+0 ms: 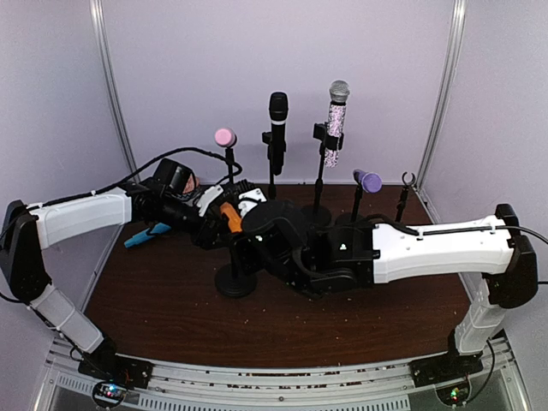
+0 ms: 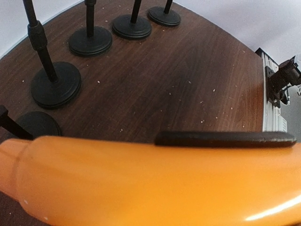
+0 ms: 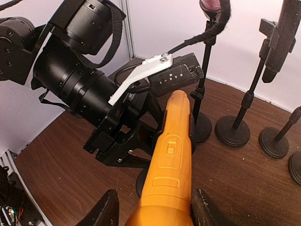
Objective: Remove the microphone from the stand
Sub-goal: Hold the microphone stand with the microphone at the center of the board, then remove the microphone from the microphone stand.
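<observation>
No word, brand or number can be read in any view. The orange microphone [image 3: 171,155] carries a small raised switch panel with a pale mark on it, too small to make out. The black housing [image 3: 176,80] on the left arm's wrist, just behind the microphone's far end, bears a short row of pale characters, but they are too blurred to read
</observation>
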{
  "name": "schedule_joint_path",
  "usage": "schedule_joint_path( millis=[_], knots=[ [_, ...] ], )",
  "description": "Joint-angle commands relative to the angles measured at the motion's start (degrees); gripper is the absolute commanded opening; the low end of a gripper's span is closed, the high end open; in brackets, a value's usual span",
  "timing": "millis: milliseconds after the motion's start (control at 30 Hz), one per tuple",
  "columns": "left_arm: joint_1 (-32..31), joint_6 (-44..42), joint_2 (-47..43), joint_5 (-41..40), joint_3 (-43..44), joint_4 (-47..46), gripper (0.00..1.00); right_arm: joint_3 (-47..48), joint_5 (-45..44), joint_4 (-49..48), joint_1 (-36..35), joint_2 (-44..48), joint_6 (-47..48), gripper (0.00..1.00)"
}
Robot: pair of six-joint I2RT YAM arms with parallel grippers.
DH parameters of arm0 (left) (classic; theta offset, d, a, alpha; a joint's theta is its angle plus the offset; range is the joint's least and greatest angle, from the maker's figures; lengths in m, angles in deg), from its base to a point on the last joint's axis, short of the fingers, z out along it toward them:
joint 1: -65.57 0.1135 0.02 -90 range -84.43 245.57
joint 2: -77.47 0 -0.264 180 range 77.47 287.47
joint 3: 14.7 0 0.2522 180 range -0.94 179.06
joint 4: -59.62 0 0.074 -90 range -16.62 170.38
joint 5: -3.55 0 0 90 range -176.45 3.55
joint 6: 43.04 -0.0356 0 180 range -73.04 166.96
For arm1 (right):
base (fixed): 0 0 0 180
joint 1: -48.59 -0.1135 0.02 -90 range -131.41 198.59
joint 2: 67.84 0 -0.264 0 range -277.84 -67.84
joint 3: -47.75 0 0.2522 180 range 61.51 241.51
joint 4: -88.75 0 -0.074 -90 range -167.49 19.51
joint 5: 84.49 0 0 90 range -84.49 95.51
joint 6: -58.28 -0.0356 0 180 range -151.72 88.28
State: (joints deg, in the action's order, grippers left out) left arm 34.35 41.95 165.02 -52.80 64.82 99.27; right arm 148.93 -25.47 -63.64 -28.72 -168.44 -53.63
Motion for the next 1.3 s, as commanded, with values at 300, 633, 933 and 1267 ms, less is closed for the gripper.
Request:
schedule_joint_path(
  millis=[300,633,933,1267],
  knots=[
    [-0.4,4.5,1.5,7.0,1.3,-9.5,0.46,-4.0,8.5,-7.3,0.6,3.0,-2.8,0.0],
    [-0.4,1.3,0.8,8.3,1.1,-8.7,0.28,-5.5,12.2,-7.4,2.1,5.0,-4.8,0.0],
    [-0.4,4.0,0.4,7.8,0.9,-10.1,0.34,-5.6,14.9,-7.7,3.6,4.6,-7.2,0.0],
    [-0.8,9.9,5.8,7.8,4.2,-14.3,0.46,-7.3,16.2,-8.1,5.5,4.8,-10.4,0.0]
  ],
)
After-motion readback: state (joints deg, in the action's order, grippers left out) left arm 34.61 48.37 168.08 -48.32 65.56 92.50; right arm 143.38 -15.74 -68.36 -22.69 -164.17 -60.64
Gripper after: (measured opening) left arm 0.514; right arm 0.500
